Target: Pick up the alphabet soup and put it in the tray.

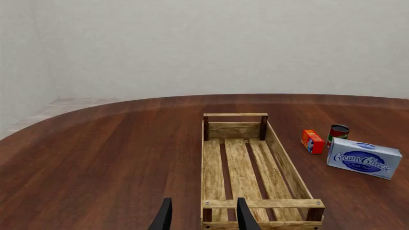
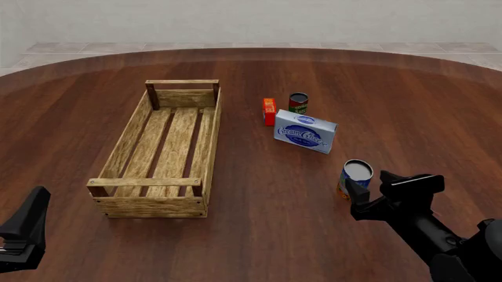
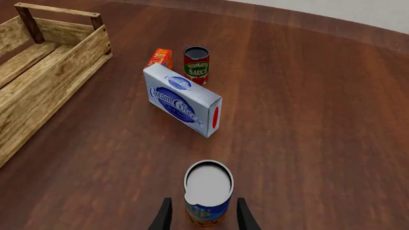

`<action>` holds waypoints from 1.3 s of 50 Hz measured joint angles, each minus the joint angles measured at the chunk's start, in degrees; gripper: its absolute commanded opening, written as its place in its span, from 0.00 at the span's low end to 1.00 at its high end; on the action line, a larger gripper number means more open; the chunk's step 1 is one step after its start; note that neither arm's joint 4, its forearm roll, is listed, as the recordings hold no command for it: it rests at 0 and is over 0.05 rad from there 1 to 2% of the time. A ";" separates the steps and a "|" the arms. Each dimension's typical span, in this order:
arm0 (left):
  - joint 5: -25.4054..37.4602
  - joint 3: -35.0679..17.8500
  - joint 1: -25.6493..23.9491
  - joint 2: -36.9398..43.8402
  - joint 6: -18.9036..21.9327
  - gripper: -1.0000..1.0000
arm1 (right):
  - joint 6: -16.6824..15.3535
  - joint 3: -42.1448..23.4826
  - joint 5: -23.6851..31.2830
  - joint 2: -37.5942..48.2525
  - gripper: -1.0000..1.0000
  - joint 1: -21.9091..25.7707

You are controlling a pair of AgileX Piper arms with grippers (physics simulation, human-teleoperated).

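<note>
The alphabet soup [image 3: 208,190] is a blue-labelled can with an orange band and a plain silvery top, standing upright on the table [image 2: 357,176]. My right gripper [image 3: 204,216] is open, and its fingertips reach either side of the can's lower part without closing on it; in the front view the right gripper [image 2: 367,183] is just on the near side of the can. The tray [image 2: 149,183], a long light-wood slatted crate, lies empty left of centre. My left gripper [image 1: 204,216] is open and empty, hovering before the tray's [image 1: 262,203] near end bar, low at the left [image 2: 35,204].
A blue-and-white cream cheese box [image 2: 305,134] stands between the soup can and the tray's far end. Behind it are a red-and-green tomato sauce can [image 2: 298,103] and a small orange box [image 2: 269,111]. The round wooden table's far edge [image 2: 251,51] curves across the back.
</note>
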 measured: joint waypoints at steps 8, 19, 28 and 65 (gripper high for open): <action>0.00 0.00 0.00 0.00 0.00 1.00 | -0.17 -0.82 0.00 1.16 1.00 -0.45; 0.00 0.00 0.00 0.00 0.00 1.00 | 0.05 -1.64 0.00 2.48 1.00 -1.00; 0.00 0.00 0.00 0.00 0.00 1.00 | 0.14 -2.35 0.00 3.59 1.00 -0.81; 0.00 0.00 0.00 0.00 0.00 1.00 | 0.42 -5.39 0.00 8.22 1.00 -0.52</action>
